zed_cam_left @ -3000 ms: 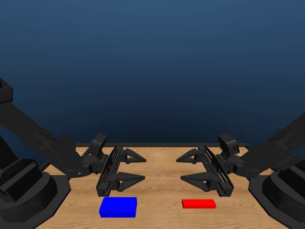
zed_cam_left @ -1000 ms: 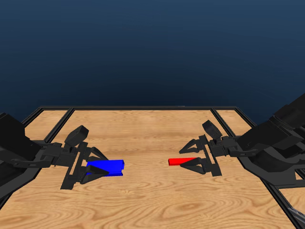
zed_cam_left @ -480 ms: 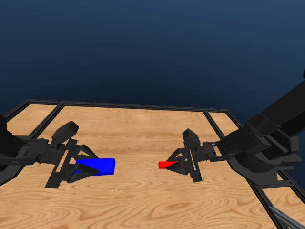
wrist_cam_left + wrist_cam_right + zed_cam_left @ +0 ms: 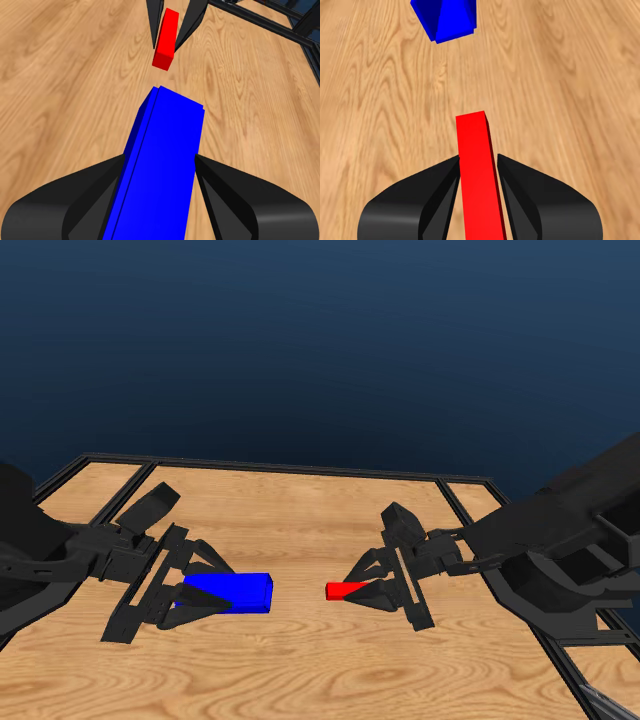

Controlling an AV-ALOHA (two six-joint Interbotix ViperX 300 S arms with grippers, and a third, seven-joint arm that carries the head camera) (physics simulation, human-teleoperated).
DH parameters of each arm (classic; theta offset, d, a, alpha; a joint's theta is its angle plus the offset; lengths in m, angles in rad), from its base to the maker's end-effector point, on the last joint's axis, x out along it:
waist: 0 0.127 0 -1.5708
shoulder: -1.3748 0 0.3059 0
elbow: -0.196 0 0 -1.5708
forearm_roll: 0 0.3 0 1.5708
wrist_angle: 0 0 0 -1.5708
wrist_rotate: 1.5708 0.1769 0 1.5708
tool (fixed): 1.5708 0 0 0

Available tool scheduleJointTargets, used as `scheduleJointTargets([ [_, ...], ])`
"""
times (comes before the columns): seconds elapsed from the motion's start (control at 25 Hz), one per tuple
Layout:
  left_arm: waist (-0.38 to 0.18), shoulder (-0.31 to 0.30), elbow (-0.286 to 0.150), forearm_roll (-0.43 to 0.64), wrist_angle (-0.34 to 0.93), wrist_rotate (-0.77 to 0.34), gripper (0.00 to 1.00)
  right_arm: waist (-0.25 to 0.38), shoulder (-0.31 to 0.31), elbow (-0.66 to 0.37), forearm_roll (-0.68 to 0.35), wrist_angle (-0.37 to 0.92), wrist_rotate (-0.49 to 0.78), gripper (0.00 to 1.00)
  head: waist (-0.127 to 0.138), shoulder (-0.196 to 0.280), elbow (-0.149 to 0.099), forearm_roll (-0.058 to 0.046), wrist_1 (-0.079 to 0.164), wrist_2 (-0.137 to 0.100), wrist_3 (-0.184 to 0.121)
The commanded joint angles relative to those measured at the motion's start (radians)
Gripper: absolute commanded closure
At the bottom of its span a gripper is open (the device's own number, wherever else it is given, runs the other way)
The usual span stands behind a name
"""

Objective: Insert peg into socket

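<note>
The blue socket is gripped in my left gripper, shut on its left part, with the free end pointing right. The red peg sticks out leftward from my right gripper, which is shut on it. Peg and socket face each other end to end, with a gap of bare wood between them. The left wrist view looks along the socket toward the peg beyond its tip. Along the peg, the right wrist view reaches the socket ahead.
The wooden table has a black frame rail along the far edge and side rails near the right arm. Both arm bodies fill the left and right margins of the head view.
Both grippers went from open above the table to shut on their objects. Since half a second ago the socket and peg have drawn closer to each other; the head camera has also shifted.
</note>
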Motion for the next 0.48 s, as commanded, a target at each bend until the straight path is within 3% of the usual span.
scheduleJointTargets([
  [0.04,-0.023,-0.076,-0.073,-0.055,0.043,0.114,1.00,0.001,-0.089,-0.092,-0.034,0.209,-0.034,1.00,0.011,-0.027,-0.002,0.003,-0.009,0.005,0.004],
  [0.08,-0.025,-0.074,-0.043,-0.071,0.039,0.117,1.00,0.005,-0.094,-0.096,-0.039,0.228,-0.036,1.00,0.011,-0.027,-0.002,0.003,-0.009,0.005,0.004],
  [0.12,-0.030,-0.092,-0.104,-0.083,0.064,0.156,1.00,0.007,-0.108,-0.142,-0.057,0.280,-0.033,1.00,0.016,-0.033,0.002,0.006,-0.007,0.012,0.007],
  [0.2,-0.034,-0.097,-0.117,-0.062,0.124,0.173,1.00,0.013,-0.125,-0.181,-0.086,0.346,-0.019,1.00,0.019,-0.037,0.004,0.007,-0.004,0.013,0.009],
  [0.24,-0.044,-0.097,-0.129,-0.102,0.077,0.193,1.00,0.012,-0.125,-0.188,-0.127,0.391,0.023,1.00,0.019,-0.037,0.005,0.007,-0.004,0.013,0.009],
  [0.28,-0.044,-0.105,-0.150,-0.101,0.107,0.212,1.00,0.024,-0.140,-0.209,-0.124,0.404,0.007,1.00,0.023,-0.040,0.007,0.009,-0.002,0.016,0.013],
  [0.32,-0.057,-0.079,-0.130,-0.115,0.083,0.228,1.00,0.032,-0.157,-0.239,-0.146,0.448,0.022,1.00,0.025,-0.041,0.008,0.010,0.000,0.017,0.014],
  [0.36,-0.040,-0.090,-0.138,-0.129,0.100,0.236,1.00,0.039,-0.159,-0.254,-0.168,0.488,0.034,1.00,0.027,-0.042,0.009,0.011,0.001,0.019,0.016],
  [0.48,-0.059,-0.089,-0.152,-0.137,0.085,0.264,1.00,0.061,-0.176,-0.308,-0.230,0.569,0.083,1.00,0.030,-0.044,0.011,0.012,0.007,0.022,0.019],
])
